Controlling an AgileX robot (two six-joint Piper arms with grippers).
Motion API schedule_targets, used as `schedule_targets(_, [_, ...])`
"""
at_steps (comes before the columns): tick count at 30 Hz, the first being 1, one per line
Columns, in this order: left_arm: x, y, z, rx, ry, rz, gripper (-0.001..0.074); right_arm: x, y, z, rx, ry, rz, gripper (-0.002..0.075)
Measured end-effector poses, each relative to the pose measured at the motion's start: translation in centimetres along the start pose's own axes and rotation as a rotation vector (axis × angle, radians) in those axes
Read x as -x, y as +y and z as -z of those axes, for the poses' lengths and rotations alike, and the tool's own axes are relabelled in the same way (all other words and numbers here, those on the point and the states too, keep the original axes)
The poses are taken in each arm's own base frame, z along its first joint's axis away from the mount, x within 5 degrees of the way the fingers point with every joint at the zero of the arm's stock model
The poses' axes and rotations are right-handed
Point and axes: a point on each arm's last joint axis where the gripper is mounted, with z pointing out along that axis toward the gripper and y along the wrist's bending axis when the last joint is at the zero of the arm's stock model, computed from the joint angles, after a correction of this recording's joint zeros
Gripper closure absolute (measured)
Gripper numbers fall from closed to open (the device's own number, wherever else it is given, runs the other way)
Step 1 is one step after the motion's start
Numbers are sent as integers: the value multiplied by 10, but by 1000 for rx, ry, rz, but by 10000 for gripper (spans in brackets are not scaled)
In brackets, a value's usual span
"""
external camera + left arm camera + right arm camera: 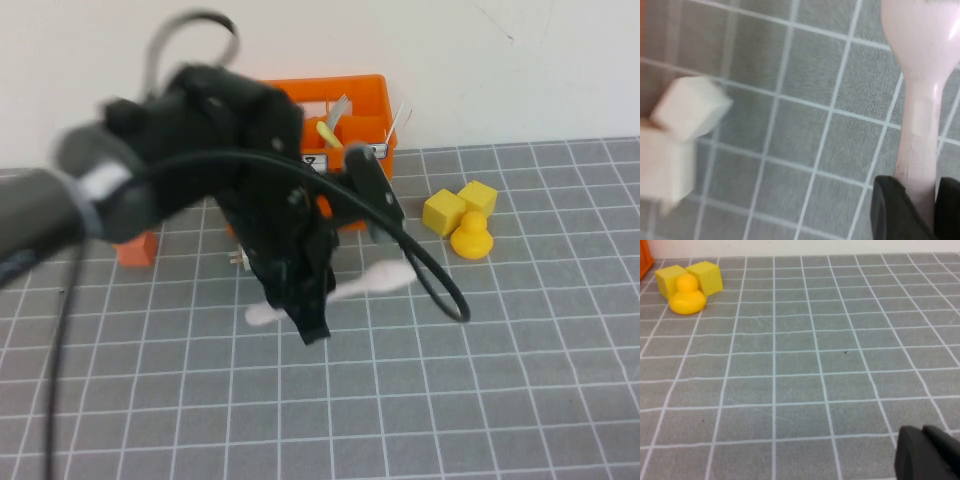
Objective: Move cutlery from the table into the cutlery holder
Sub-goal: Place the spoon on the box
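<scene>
A pale pink-white spoon [385,279] stretches across the grey grid table [520,380], in front of the orange cutlery holder [372,100]. My left gripper [306,322] is shut on the spoon's handle. In the left wrist view the spoon [922,75] runs out from between the two black fingers of the left gripper [926,202]. The spoon is clear of the mat. The right gripper [932,455] hangs well above bare mat, its fingers pressed together with nothing held. It is outside the high view.
Two yellow cubes [460,205] and a yellow duck [471,238] sit right of the holder. An orange block [137,248] lies at the left. White blocks [685,112] stand near the left gripper. A yellow-handled utensil [328,132] stands in the holder.
</scene>
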Motion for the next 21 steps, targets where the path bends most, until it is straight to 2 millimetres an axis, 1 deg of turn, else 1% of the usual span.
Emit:
schedule_targets(2, [-3, -3, 21, 27, -40, 25, 593, 0, 0, 0, 0, 0, 0, 729])
schedule_targets(4, [-10, -7, 35, 51, -68, 50, 593, 0, 0, 0, 0, 0, 0, 729])
schedule_targets(8, [-27, -17, 56, 122, -146, 108, 593, 0, 0, 0, 0, 0, 0, 729])
schedule_targets(9, [-32, -21, 56, 134, -162, 124, 593, 0, 0, 0, 0, 0, 0, 729])
schedule_targets(10, [-37, -24, 61, 164, -204, 149, 593, 0, 0, 0, 0, 0, 0, 729])
schedule_targets(12, [-48, -31, 62, 187, -260, 201, 593, 0, 0, 0, 0, 0, 0, 729])
schedule_targets(15, [-65, -43, 70, 257, -404, 262, 593, 0, 0, 0, 0, 0, 0, 729])
schedule_targets(16, [-71, -46, 69, 291, -468, 287, 593, 0, 0, 0, 0, 0, 0, 729])
schedule_targets(18, [-80, -48, 71, 344, -589, 339, 593, 0, 0, 0, 0, 0, 0, 729])
schedule_targets(19, [-85, -47, 73, 371, -688, 398, 593, 0, 0, 0, 0, 0, 0, 729])
schedule_targets(20, [-90, -45, 72, 386, -760, 458, 593, 0, 0, 0, 0, 0, 0, 729])
schedule_targets(21, [-96, -43, 67, 387, -792, 515, 593, 0, 0, 0, 0, 0, 0, 729])
